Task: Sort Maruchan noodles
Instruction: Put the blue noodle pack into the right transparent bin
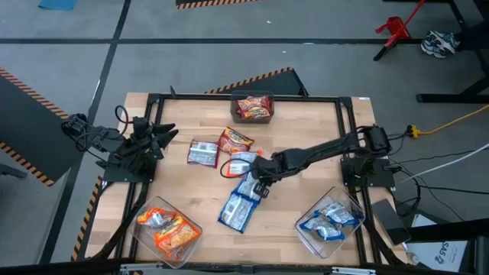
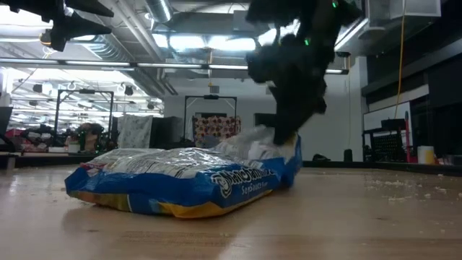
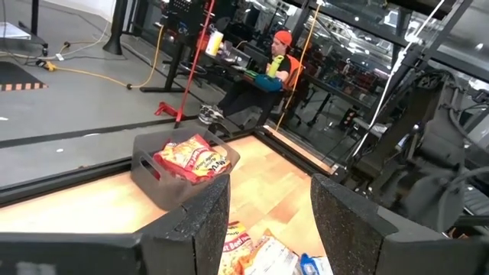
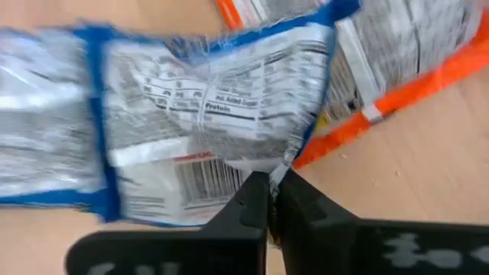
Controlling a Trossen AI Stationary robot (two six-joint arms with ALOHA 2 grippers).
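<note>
Over on the left edge of the table (image 1: 306, 130), the left gripper (image 1: 170, 136) just sits idle with its fingers (image 3: 200, 221) spread apart and nothing between them. Below it, near the front-left corner, there's a clear bin (image 1: 167, 228) with orange noodle packets in it. Moving right, a silver-and-orange packet (image 1: 203, 153) and a red one (image 1: 236, 140) lie just to the left of the right gripper (image 1: 258, 186), and the dark bin (image 1: 252, 108) at the far edge holds more red packets. The right gripper is mid-table, pinched tight on the edge of a blue-and-white noodle packet (image 4: 214, 107), lifting that corner a bit while the rest stays on the wood. Another blue packet (image 1: 237, 211) lies just in front of it, touching. Off to its right, the front-right clear bin (image 1: 331, 222) has the blue packets.
</note>
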